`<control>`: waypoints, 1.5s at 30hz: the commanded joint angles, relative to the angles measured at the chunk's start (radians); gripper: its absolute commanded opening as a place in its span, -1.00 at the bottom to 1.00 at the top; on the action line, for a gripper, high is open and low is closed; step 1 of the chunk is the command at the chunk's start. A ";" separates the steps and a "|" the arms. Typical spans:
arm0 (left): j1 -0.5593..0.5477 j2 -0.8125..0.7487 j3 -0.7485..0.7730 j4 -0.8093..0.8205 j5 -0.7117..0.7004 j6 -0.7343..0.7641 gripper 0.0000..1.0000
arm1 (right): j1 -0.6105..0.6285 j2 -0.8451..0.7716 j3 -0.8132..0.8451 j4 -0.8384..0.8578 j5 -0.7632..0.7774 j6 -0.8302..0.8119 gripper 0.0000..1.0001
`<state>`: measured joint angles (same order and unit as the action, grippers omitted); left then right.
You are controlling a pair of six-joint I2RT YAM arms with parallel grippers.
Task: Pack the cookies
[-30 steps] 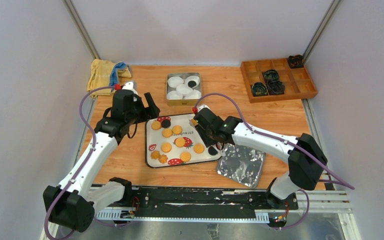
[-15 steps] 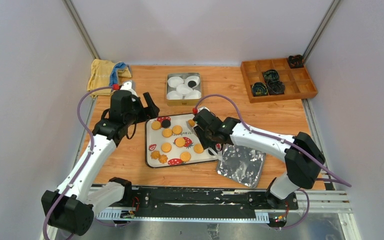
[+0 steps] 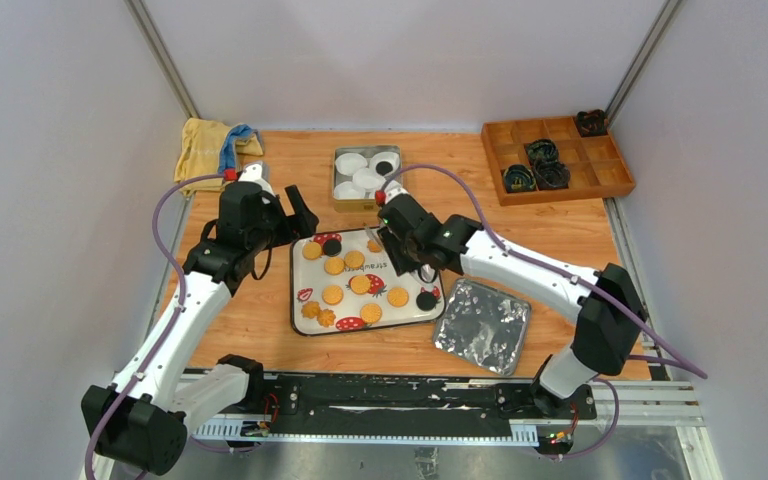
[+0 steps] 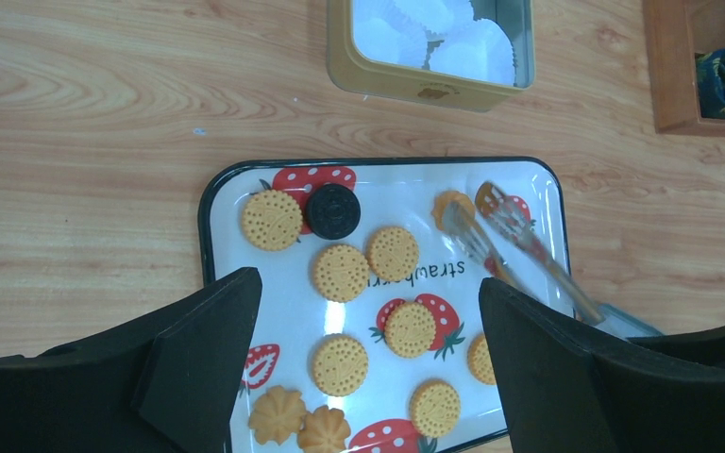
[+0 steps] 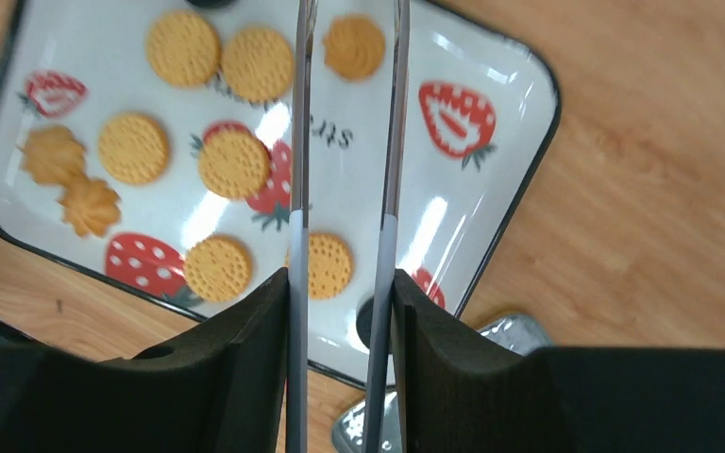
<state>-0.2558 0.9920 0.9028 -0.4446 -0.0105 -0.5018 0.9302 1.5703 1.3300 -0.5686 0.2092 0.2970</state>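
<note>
Grips tongs (image 5: 300,142) in right pincer (image 5: 340,283), now swung over far flower cookie (image 5: 354,45) for pickup; holds left pincer (image 4: 368,288) wide, empty.

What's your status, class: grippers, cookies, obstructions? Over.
Left gripper open over the tray. Right gripper shut on tongs, tips at a flower cookie. Cookies on tray. Nothing blocking the tin.

Glossy tray (image 4: 406,193), wood-grain table (image 4: 104,123), shiny tin lid (image 3: 481,326), metal tongs (image 5: 394,142), dimpled matt cookies (image 4: 341,272)
</note>
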 commanded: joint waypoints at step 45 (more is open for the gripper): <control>0.000 0.004 0.011 -0.006 0.027 0.006 0.84 | -0.008 0.019 -0.077 0.002 -0.072 0.016 0.03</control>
<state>-0.2558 1.0164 0.9031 -0.4583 0.0051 -0.4942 0.9096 1.6005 1.2591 -0.5732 0.0864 0.2852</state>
